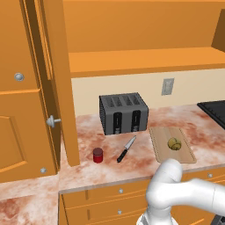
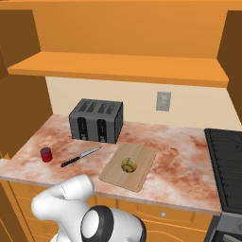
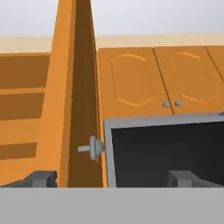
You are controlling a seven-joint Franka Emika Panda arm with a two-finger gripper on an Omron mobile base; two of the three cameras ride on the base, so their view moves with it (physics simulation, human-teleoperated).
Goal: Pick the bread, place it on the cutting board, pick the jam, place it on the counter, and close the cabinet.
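Note:
The bread (image 1: pixel 174 143) (image 2: pixel 128 164) lies on the tan cutting board (image 1: pixel 161 149) (image 2: pixel 113 176), right of the toaster. The red jam (image 1: pixel 98 154) (image 2: pixel 46 154) stands upright on the marbled counter (image 1: pixel 140 163) (image 2: pixel 175 153), left of the knife. The cabinet stands open with its bare shelf (image 1: pixel 145 61) (image 2: pixel 118 66) showing. Its door (image 1: pixel 59 79) (image 3: pixel 74 96) sticks out edge-on, with a silver knob (image 1: pixel 53 121) (image 3: pixel 92 148) on it. My gripper (image 3: pixel 113 179) is open and holds nothing. It faces the door's edge, with the knob just above and between its fingertips (image 3: pixel 43 178).
A dark toaster (image 1: pixel 123 113) (image 2: pixel 97 120) stands at the back of the counter. A black-handled knife (image 1: pixel 126 149) (image 2: pixel 80 156) lies in front of it. A black stove (image 1: pixel 215 110) (image 2: pixel 227 165) sits at the right. Closed orange doors (image 3: pixel 131 78) and a grey-framed dark box (image 3: pixel 166 148) lie beyond the open door.

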